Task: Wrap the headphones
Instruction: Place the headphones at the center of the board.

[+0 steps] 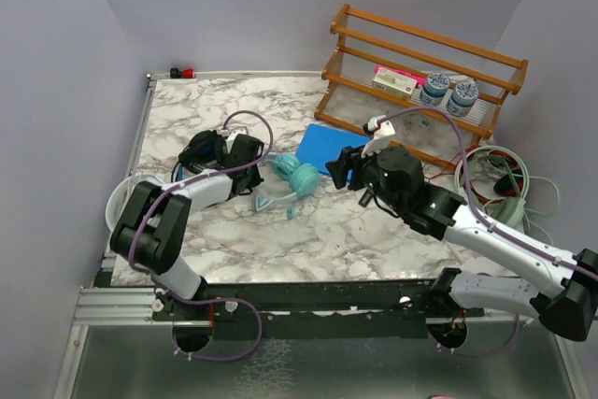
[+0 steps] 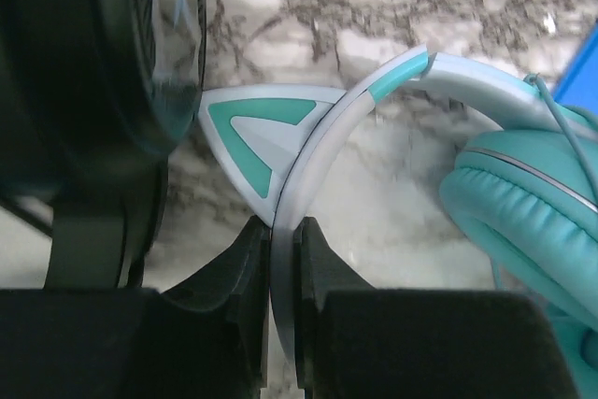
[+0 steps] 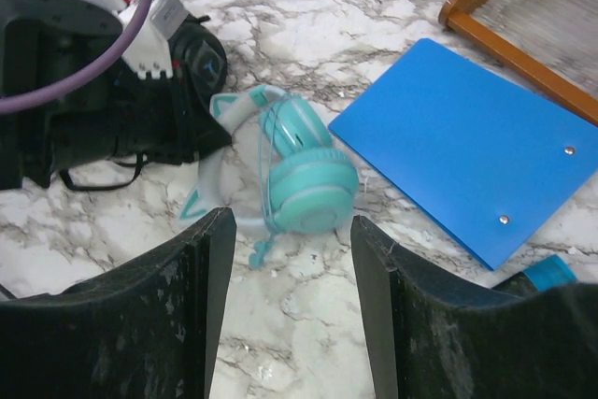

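Note:
The teal cat-ear headphones (image 1: 299, 177) lie mid-table, ear cups (image 3: 306, 184) stacked, with a thin teal cable (image 3: 265, 161) looped over them. My left gripper (image 2: 280, 231) is shut on their white headband (image 2: 322, 137), just beside a cat ear (image 2: 248, 133). It shows in the top view (image 1: 254, 173) too. The black headphones (image 1: 201, 151) with blue accents (image 3: 201, 58) lie right beside that gripper on its left. My right gripper (image 3: 291, 221) hangs open above the marble, just short of the teal cups, holding nothing (image 1: 346, 167). A white rounded thing (image 1: 117, 201) peeks out behind my left arm.
A blue folder (image 1: 327, 147) lies right of the teal headphones, under my right gripper. Behind it, a wooden rack (image 1: 420, 72) holds two tubs (image 1: 434, 89) and a box (image 1: 392, 79). Coiled cables (image 1: 495, 179) lie at the right edge. A red item (image 1: 182, 73) sits at the back left.

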`<state>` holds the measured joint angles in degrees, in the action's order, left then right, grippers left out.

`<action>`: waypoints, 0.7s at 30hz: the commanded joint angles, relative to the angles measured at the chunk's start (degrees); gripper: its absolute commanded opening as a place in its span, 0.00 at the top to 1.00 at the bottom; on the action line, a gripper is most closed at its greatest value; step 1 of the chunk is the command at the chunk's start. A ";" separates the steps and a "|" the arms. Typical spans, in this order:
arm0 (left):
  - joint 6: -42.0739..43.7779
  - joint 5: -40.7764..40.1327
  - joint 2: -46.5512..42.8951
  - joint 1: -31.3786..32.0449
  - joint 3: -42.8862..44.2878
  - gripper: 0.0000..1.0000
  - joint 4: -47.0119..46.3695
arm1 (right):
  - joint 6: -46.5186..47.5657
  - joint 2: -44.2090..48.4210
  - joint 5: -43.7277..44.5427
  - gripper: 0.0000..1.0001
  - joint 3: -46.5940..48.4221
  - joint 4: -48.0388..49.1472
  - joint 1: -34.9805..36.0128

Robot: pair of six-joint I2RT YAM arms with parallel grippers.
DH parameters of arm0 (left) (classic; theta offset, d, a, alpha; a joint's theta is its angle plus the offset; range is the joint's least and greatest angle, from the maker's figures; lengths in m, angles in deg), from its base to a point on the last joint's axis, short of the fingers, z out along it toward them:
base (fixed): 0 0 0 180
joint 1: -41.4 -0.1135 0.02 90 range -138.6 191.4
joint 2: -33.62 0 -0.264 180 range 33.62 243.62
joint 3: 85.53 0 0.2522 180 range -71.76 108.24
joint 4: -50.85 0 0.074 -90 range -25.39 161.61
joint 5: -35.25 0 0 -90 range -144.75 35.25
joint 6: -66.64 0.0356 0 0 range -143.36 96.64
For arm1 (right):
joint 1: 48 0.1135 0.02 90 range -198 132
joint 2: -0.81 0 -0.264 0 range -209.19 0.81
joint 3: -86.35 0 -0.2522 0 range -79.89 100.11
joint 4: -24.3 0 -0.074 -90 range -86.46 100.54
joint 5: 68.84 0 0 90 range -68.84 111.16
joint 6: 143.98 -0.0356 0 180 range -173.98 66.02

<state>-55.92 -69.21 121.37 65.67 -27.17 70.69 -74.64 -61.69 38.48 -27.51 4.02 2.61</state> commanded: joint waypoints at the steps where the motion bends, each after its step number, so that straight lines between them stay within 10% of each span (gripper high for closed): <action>1: 0.21 -3.01 8.04 -3.27 6.76 1.00 -11.63 | 2.59 4.90 -0.12 0.38 -3.38 -0.07 -0.10; 7: 2.83 -4.98 18.10 -4.80 21.78 0.92 -8.01 | 4.04 6.93 -0.07 0.29 -4.55 0.22 -0.22; 13: 1.39 -3.22 12.21 -4.72 21.90 0.29 -3.29 | 3.85 5.42 0.55 0.13 -5.93 0.87 -3.25; 21: -0.96 5.91 -1.02 -3.70 11.60 0.01 0.49 | 3.44 2.51 0.72 0.09 -5.52 3.36 -11.35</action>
<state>-54.74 -69.30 127.68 61.15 -9.35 68.27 -71.49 -59.02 38.37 -32.38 4.54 -5.37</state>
